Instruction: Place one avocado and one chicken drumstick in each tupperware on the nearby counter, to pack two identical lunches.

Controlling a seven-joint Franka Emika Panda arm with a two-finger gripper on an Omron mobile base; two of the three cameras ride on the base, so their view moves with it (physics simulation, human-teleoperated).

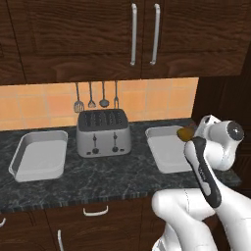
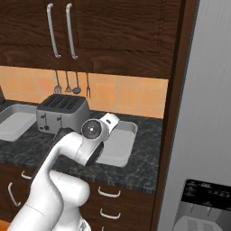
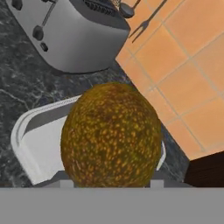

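A silver toaster stands below hanging utensils and dark cabinets.

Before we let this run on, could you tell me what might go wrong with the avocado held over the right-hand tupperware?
The avocado is round and hangs in the gripper above the near end of the right tupperware. Dropped from there it could roll or bounce over the low rim onto the counter. The toaster stands close to that tray, so a swing towards the left tupperware might clip it.

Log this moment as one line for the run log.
hand: shut on avocado | position: above right tupperware | left tupperware: empty | toaster between
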